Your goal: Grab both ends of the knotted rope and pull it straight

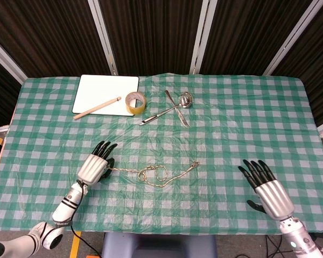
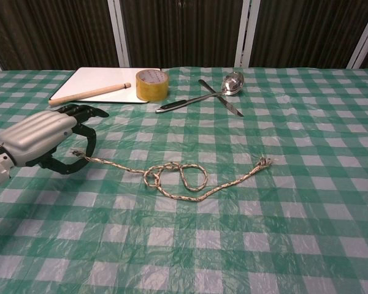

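Chest view shows my left hand (image 2: 40, 139) pinching one rope (image 2: 184, 182) end, right hand (image 1: 269, 188) spread, far off; a lone pull may just drag it.

Green checked tablecloth (image 1: 231, 134), dark slatted wall (image 1: 151, 32), white posts (image 1: 202, 32)

A white board (image 1: 107, 94) is lying at the far left of the table (image 1: 247, 123), a wooden stick (image 1: 96, 107) resting slantwise across it. A roll of yellow tape (image 1: 135, 102) is sitting just beside the board. Further right, a ladle (image 1: 169, 109) and what looks like a knife (image 1: 176, 108) are lying crossed.
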Robot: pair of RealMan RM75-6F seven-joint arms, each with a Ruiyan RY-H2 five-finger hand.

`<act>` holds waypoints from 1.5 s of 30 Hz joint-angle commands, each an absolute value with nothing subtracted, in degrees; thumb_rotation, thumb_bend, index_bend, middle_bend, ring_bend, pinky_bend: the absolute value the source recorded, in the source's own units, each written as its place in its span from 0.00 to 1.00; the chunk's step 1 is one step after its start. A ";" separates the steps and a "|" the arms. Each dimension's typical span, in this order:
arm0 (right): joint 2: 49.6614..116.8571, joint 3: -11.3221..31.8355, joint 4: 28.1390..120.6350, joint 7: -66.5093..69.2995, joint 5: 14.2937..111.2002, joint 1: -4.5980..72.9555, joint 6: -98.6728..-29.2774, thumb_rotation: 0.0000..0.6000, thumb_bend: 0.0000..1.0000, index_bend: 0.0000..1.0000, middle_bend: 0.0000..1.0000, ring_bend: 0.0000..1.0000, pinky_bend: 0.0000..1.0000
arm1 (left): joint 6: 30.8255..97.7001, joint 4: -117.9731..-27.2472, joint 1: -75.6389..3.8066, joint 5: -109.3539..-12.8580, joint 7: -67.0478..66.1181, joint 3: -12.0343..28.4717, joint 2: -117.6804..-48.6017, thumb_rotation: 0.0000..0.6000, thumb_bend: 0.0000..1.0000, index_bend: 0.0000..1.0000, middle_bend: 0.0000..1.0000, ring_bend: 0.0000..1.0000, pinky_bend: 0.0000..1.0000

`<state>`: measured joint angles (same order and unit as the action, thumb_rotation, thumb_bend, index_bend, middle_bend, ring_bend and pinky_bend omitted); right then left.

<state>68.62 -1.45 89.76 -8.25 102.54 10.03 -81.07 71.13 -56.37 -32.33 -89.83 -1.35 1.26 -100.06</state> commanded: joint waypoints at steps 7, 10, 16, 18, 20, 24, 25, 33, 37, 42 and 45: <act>72.90 8.64 96.17 -29.07 89.85 26.61 -56.48 1.00 0.29 0.44 0.00 0.00 0.00 | 72.59 -60.46 -30.37 -89.92 -3.03 0.54 -97.11 1.00 0.42 0.64 0.07 0.00 0.08; 76.47 9.71 92.99 -30.55 87.16 30.68 -51.62 1.00 0.29 0.47 0.00 0.00 0.00 | 73.03 -61.17 -29.76 -89.80 -3.42 0.44 -96.39 1.00 0.42 0.64 0.07 0.00 0.08; 83.70 10.62 86.75 -34.71 82.02 34.83 -48.74 1.00 0.30 0.48 0.00 0.00 0.00 | 72.46 -60.90 -29.47 -89.48 -2.28 0.49 -96.20 1.00 0.42 0.63 0.07 0.00 0.08; 85.85 10.37 84.26 -34.60 82.13 35.93 -48.82 1.00 0.31 0.50 0.00 0.00 0.00 | 72.48 -60.85 -29.49 -89.68 -2.44 0.46 -96.14 1.00 0.42 0.63 0.07 0.00 0.08; 87.58 10.07 81.90 -33.24 82.38 36.64 -48.96 1.00 0.32 0.53 0.00 0.00 0.00 | 72.53 -60.90 -29.53 -89.84 -2.66 0.49 -96.06 1.00 0.42 0.63 0.07 0.00 0.08; 90.26 9.29 77.64 -29.76 82.62 38.20 -48.40 1.00 0.32 0.56 0.00 0.00 0.00 | 72.33 -61.29 -29.57 -89.59 -2.96 0.88 -95.77 1.00 0.42 0.63 0.07 0.00 0.09; 90.65 9.04 76.87 -29.47 82.89 38.52 -48.37 1.00 0.32 0.57 0.00 0.00 0.00 | 72.20 -61.37 -29.57 -89.48 -3.04 0.94 -95.69 1.00 0.42 0.63 0.07 0.00 0.09; 93.01 7.76 72.74 -26.37 82.75 40.04 -48.37 1.00 0.37 0.61 0.00 0.00 0.00 | 71.68 -61.47 -29.29 -88.98 -3.83 1.11 -95.48 1.00 0.42 0.63 0.08 0.00 0.09; 93.20 7.48 72.46 -26.15 82.50 40.21 -48.29 1.00 0.38 0.62 0.00 0.00 0.00 | 71.75 -61.43 -29.26 -88.96 -3.72 1.20 -95.48 1.00 0.42 0.63 0.08 0.00 0.09; 93.82 6.78 71.15 -26.54 82.11 40.57 -48.58 1.00 0.44 0.64 0.00 0.00 0.00 | 71.32 -61.03 -29.27 -88.77 -3.92 1.28 -95.39 1.00 0.42 0.63 0.08 0.00 0.09; 94.07 6.59 70.77 -26.82 81.56 40.81 -48.57 1.00 0.44 0.65 0.00 0.00 0.00 | 71.14 -60.94 -29.28 -88.75 -3.60 1.30 -95.40 1.00 0.42 0.63 0.08 0.00 0.08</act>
